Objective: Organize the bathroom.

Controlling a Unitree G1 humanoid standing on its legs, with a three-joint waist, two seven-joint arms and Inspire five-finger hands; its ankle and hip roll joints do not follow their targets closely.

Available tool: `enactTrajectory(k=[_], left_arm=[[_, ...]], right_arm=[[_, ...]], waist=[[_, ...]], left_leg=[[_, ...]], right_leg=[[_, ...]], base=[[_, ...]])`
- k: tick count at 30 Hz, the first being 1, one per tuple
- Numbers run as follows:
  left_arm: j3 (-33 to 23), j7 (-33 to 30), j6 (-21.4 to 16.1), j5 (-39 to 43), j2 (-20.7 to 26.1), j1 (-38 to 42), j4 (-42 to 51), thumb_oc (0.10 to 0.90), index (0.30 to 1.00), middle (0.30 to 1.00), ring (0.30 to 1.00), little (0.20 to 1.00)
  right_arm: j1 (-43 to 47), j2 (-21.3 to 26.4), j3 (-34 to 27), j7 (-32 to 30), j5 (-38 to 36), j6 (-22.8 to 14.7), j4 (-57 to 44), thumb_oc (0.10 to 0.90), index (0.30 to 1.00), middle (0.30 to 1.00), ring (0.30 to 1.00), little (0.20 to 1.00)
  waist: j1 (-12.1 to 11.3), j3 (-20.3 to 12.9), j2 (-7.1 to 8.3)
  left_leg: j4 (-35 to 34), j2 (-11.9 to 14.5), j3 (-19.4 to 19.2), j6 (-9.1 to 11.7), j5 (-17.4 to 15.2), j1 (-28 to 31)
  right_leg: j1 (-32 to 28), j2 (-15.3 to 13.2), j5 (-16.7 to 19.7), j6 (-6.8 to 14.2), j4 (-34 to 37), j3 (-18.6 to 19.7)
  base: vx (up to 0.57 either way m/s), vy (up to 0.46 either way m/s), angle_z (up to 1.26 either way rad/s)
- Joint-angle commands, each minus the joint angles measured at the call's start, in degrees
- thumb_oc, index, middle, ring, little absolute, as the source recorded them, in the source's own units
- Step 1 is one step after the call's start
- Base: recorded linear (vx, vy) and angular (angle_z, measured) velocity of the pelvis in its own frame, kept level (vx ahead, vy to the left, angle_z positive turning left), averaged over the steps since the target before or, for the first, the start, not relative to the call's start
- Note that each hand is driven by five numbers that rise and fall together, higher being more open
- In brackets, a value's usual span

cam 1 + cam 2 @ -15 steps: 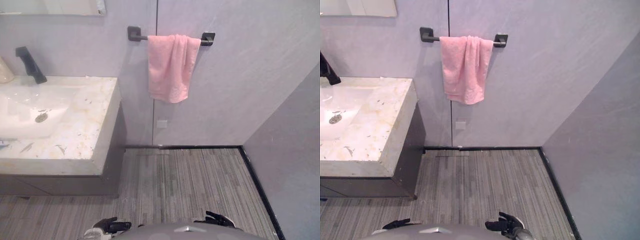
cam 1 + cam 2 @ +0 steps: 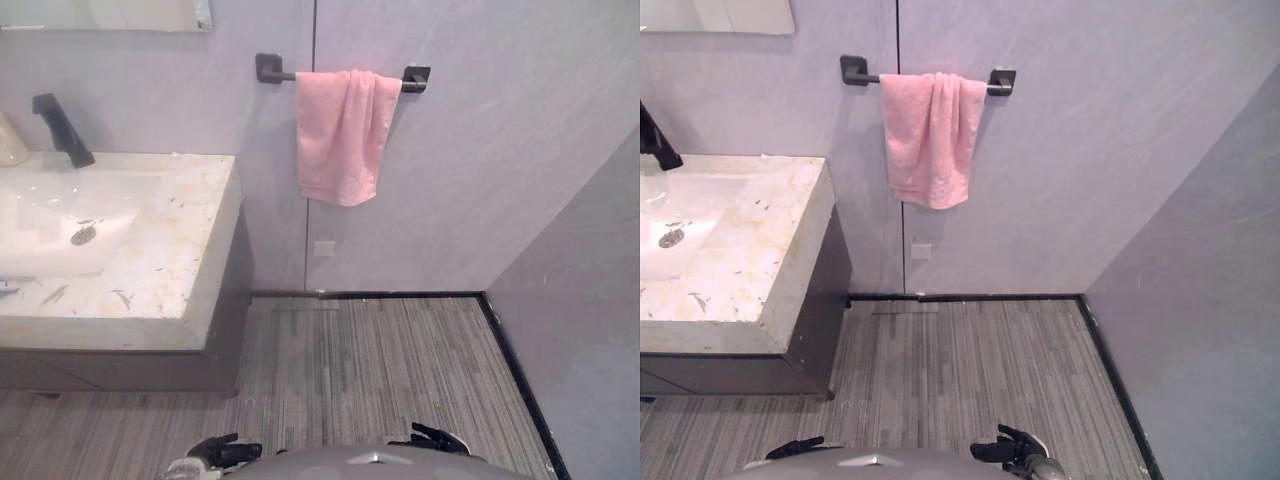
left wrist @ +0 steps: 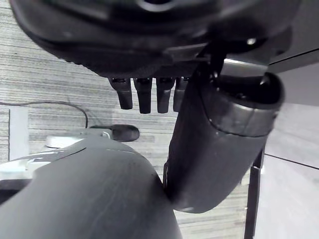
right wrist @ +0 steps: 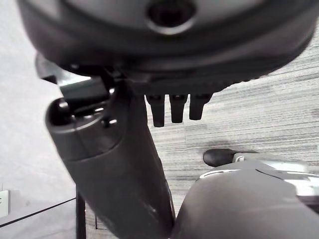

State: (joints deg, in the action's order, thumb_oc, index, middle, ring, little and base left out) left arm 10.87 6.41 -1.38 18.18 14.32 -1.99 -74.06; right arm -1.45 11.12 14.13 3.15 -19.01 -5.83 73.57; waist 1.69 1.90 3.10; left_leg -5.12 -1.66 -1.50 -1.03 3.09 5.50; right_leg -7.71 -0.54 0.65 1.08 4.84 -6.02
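Note:
A pink towel [image 2: 340, 135] hangs bunched over the dark towel bar [image 2: 272, 70] on the back wall, to the right of the marble sink counter [image 2: 170, 270]. My left hand [image 2: 225, 452] and right hand [image 2: 435, 438] hang low at my sides above the floor, far from the towel and the counter. In the left wrist view the fingers [image 3: 147, 94] hang straight and hold nothing. The right hand's fingers [image 4: 172, 107] are likewise straight and empty.
A black faucet [image 2: 60, 128] stands behind the white basin [image 2: 50, 225], with a pale rounded object [image 2: 8, 145] beside it. A mirror [image 2: 100, 12] hangs above. Striped grey floor [image 2: 370, 370] runs to the back wall; a grey wall [image 2: 580, 330] closes the right side.

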Motion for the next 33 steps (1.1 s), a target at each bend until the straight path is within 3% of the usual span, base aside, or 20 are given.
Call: enactTrajectory(k=[1,7,11,13,15,18,20,25,28,30,33], left_arm=[[2.2,2.5,-3.8,1.5,-1.4,1.9,-0.8,0.8,0.9,0.9,0.9,0.9],[4.3,4.7,-6.1,1.4,-1.0,3.2,2.0,0.8,0.9,0.9,0.9,0.9],[6.3,6.1,-6.0,2.1,-0.9,4.6,4.4,0.8,0.9,0.9,0.9,0.9],[8.0,6.2,-4.4,2.6,-1.1,5.9,7.4,0.8,0.9,0.9,0.9,0.9],[9.1,6.4,-4.1,3.1,-1.3,7.0,10.2,0.8,0.9,0.9,0.9,0.9],[9.2,3.4,-2.0,5.8,-1.2,9.6,16.9,0.8,0.9,0.9,0.9,0.9],[8.9,1.7,-0.1,9.3,-0.6,10.9,25.1,0.8,0.9,0.9,0.9,0.9],[11.0,-2.2,1.0,13.2,2.8,8.8,45.5,0.8,0.9,0.9,0.9,0.9],[11.7,-5.2,-2.1,13.8,5.5,7.6,55.9,0.8,0.9,0.9,0.9,0.9],[11.1,-7.3,-3.2,12.5,6.7,7.5,59.9,0.8,0.9,0.9,0.9,0.9],[9.8,-11.5,-5.9,10.0,8.2,7.9,64.4,0.8,0.9,0.9,0.9,0.9]], right_arm=[[3.2,1.6,0.7,-0.4,-2.9,-2.8,0.4,0.8,0.9,0.9,0.9,0.9],[3.9,2.0,1.1,-0.3,-3.6,-5.1,-1.6,0.8,0.9,0.9,0.9,0.9],[4.5,2.5,1.8,-0.2,-3.7,-6.6,-3.7,0.8,0.9,0.9,0.9,0.9],[5.4,2.8,2.8,-0.3,-3.8,-7.9,-6.4,0.8,0.9,0.9,0.9,0.9],[6.3,3.2,3.9,-1.1,-3.5,-8.2,-10.6,0.8,0.9,0.9,0.9,0.9],[7.1,4.8,5.9,-3.8,-3.3,-8.3,-20.1,0.8,0.9,0.9,0.9,0.9],[7.3,6.4,6.0,-7.1,-3.2,-9.2,-28.1,0.8,0.9,0.9,0.9,0.9],[6.6,9.0,5.2,-15.2,-1.6,-10.3,-45.0,0.8,0.9,0.9,0.9,0.9],[5.9,11.3,4.7,-19.1,1.5,-14.2,-52.9,0.8,0.9,0.9,0.9,0.9],[5.9,12.5,4.3,-20.5,2.6,-16.0,-55.2,0.8,0.9,0.9,0.9,0.9],[6.8,13.6,3.6,-23.1,5.1,-18.2,-58.3,0.8,0.9,0.9,0.9,0.9]], waist=[[-0.8,1.2,-1.46],[-0.3,1.4,-1.74],[0.2,1.6,-1.77],[0.5,2.1,-1.42],[0.8,3.0,-0.54],[0.8,5.2,0.93],[0.4,6.4,1.1],[-0.8,7.7,-1.01],[-2.6,7.8,-3.22],[-3.6,7.7,-3.67],[-4.3,7.2,-4.54]], left_leg=[[0.1,1.6,-4.2,0.2,-4.6,1.2],[0.1,2.2,-4.4,0.3,-4.2,1.6],[0.9,2.9,-4.8,0.6,-4.0,1.9],[4.6,3.3,-5.1,1.0,-4.9,1.0],[12.7,3.3,-6.1,1.1,-5.9,-1.8],[29.8,3.8,-5.7,1.0,-3.1,-10.4],[35.4,2.5,-4.4,0.7,-2.3,-15.5],[20.8,-1.4,-4.1,0.4,1.2,-17.3],[5.7,-2.6,-3.3,1.9,8.1,-20.3],[1.5,-2.9,-4.7,2.7,9.8,-21.5],[1.1,-2.4,-7.8,3.4,10.9,-22.6]], right_leg=[[1.6,-1.8,0.5,4.0,-0.4,-3.3],[1.5,-0.9,0.1,3.4,-0.7,-2.5],[1.4,-0.3,-0.3,3.0,-1.1,-2.0],[1.5,0.0,-0.4,2.3,-1.5,-1.4],[1.9,-0.2,-0.5,1.4,-2.2,-0.5],[2.3,0.1,0.1,-0.5,-3.2,1.0],[2.0,0.5,-0.1,-1.0,-4.0,2.2],[0.5,3.6,-1.3,-0.6,-4.9,6.4],[-3.0,6.9,-2.4,-0.8,-4.5,9.7],[-5.2,7.7,-3.6,-1.0,-4.4,10.3],[-6.7,8.8,-5.7,-1.5,-5.1,9.6]], base=[[0.02,-0.082,0.01],[0.01,-0.077,0.0],[0.02,-0.116,-0.04],[0.02,-0.161,-0.09],[-0.02,-0.153,-0.15],[-0.04,-0.179,-0.14],[0.04,-0.116,-0.1],[0.15,-0.001,-0.18],[0.32,0.015,-0.19],[0.38,-0.022,-0.41],[0.31,-0.014,-0.53]])
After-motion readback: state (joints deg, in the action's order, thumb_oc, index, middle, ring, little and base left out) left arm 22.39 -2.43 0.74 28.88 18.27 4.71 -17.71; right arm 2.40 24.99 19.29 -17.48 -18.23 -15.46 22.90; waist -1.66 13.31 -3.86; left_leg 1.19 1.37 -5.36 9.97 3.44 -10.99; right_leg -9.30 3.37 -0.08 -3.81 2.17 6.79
